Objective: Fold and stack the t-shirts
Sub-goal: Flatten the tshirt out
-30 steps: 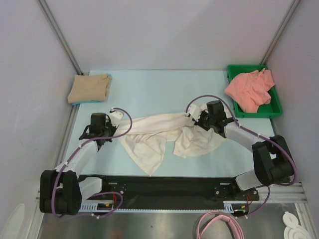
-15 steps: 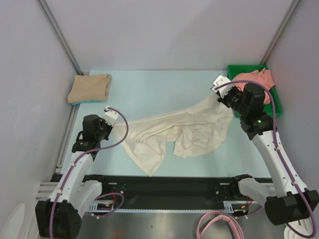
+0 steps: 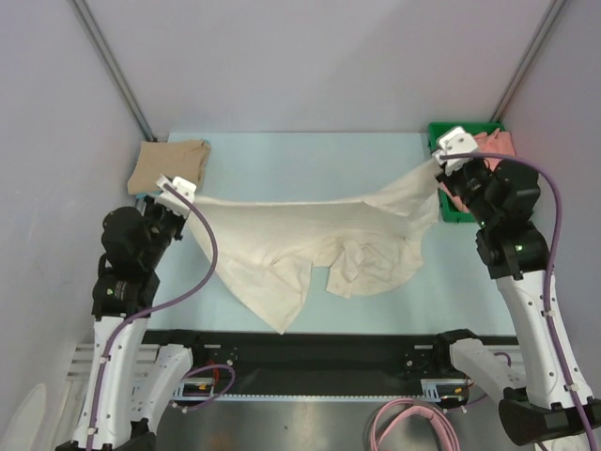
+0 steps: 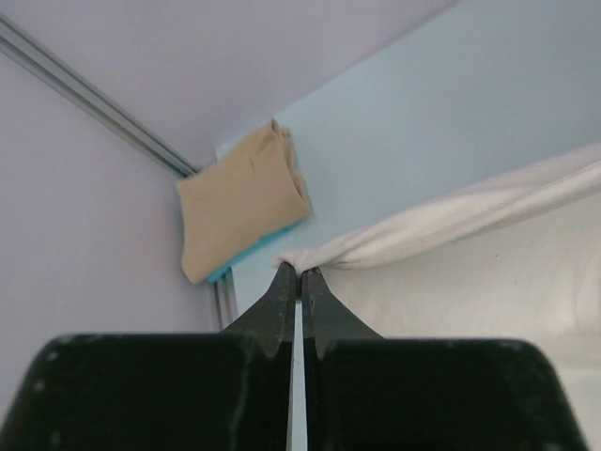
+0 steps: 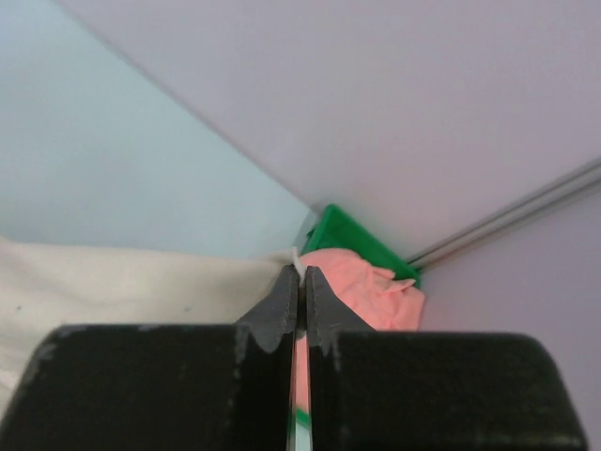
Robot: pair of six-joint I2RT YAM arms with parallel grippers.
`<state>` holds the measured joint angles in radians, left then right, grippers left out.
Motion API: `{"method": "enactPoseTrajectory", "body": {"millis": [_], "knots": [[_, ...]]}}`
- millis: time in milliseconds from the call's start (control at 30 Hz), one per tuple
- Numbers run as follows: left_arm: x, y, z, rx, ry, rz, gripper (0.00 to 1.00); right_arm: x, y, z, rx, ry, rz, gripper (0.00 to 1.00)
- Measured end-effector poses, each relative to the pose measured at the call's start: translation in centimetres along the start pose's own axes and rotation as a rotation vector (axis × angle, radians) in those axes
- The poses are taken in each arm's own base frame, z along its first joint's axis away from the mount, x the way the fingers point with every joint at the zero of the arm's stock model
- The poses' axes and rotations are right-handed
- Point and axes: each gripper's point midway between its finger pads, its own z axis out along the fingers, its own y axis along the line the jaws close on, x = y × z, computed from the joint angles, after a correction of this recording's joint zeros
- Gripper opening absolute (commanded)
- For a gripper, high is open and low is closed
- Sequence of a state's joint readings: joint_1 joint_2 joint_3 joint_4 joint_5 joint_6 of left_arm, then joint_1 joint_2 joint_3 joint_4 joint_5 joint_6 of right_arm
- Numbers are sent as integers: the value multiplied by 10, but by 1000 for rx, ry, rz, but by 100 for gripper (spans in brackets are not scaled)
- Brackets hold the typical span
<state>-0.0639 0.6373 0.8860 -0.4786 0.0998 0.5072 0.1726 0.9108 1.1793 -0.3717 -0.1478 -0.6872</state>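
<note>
blue table [image 3: 300, 160] — cream shirt [image 3: 300, 235] taut btwn left gripper [image 4: 299, 272], right gripper [image 5: 300, 272]

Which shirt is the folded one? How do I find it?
Start at the pale blue table and go to its far left corner. The tan shirt lies there, folded into a small bundle. The cream shirt is stretched across the middle, and the pink shirt sits crumpled in the green tray at far right.

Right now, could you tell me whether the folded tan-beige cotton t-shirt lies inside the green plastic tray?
No, the tan-beige t-shirt lies at the far left of the table, while the green tray holds the salmon-pink shirt.
</note>
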Motion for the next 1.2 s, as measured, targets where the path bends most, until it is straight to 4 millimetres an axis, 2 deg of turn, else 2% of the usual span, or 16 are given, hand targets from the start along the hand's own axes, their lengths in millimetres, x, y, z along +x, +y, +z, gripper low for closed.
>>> {"method": "enactPoseTrajectory", "body": {"millis": [133, 300, 433, 600, 667, 767, 833, 967, 1033, 1100, 1200], "knots": [[-58, 29, -7, -37, -94, 7, 0, -41, -44, -12, 128, -66, 65, 0], [-99, 46, -23, -54, -158, 5, 1, -97, -90, -40, 250, -195, 149, 0], [-128, 56, -50, -78, -230, 10, 0, -128, -111, -65, 304, -274, 210, 0], [-152, 60, -98, -109, -332, 15, 1, -151, -117, -98, 329, -336, 249, 0], [-166, 62, -126, -128, -389, 20, 0, -159, -116, -120, 337, -363, 243, 0], [-193, 69, -174, -168, -491, 38, 1, -185, -118, -166, 361, -443, 218, 0], [-209, 74, -203, -199, -556, 50, 0, -206, -122, -204, 388, -509, 192, 0], [-226, 78, -248, -248, -645, 65, 1, -254, -129, -293, 479, -689, 117, 0], [-231, 79, -263, -263, -671, 69, 0, -267, -129, -329, 520, -754, 83, 0], [-234, 80, -270, -272, -685, 73, 1, -275, -128, -354, 550, -798, 58, 0], [-230, 81, -266, -274, -666, 72, 0, -274, -126, -356, 553, -796, 41, 0]]}}
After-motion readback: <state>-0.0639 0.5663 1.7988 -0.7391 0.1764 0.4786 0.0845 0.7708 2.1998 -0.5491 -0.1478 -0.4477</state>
